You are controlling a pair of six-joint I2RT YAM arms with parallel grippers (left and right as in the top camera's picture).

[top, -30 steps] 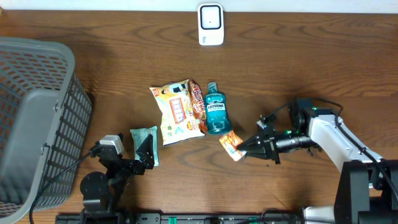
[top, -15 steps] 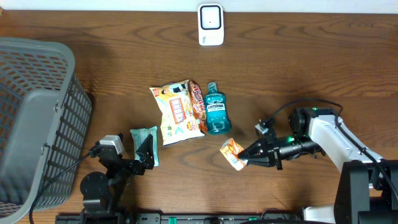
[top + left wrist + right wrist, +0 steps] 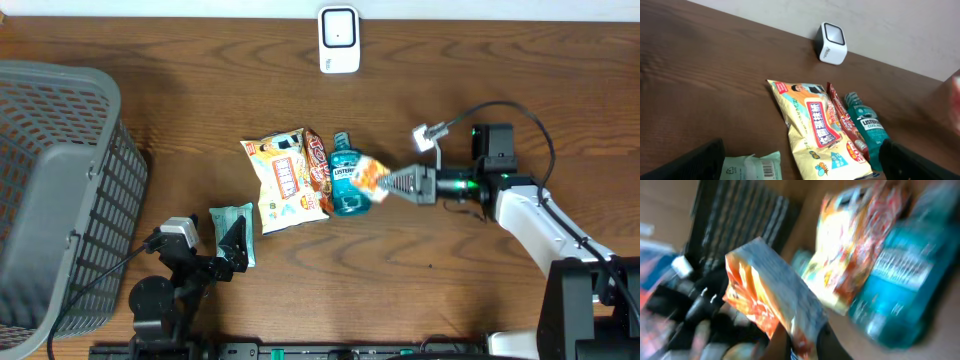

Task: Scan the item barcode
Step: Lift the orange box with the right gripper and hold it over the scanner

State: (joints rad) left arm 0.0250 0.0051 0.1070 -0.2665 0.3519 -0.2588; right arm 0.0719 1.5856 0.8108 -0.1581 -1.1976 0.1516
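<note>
Right hand [image 3: 388, 184] pinches the small orange foil sachet [image 3: 368, 175] over the teal plastic mouthwash bottle [image 3: 346, 192] (blurry wrist view); left hand [image 3: 235, 248] gaping, empty.

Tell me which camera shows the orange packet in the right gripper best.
Right wrist: the orange packet shows large, pinched at its lower edge by the right gripper, though motion-blurred. Overhead shows it small, over the mouthwash bottle. Left wrist shows at most a pink blur at its right edge.
</note>
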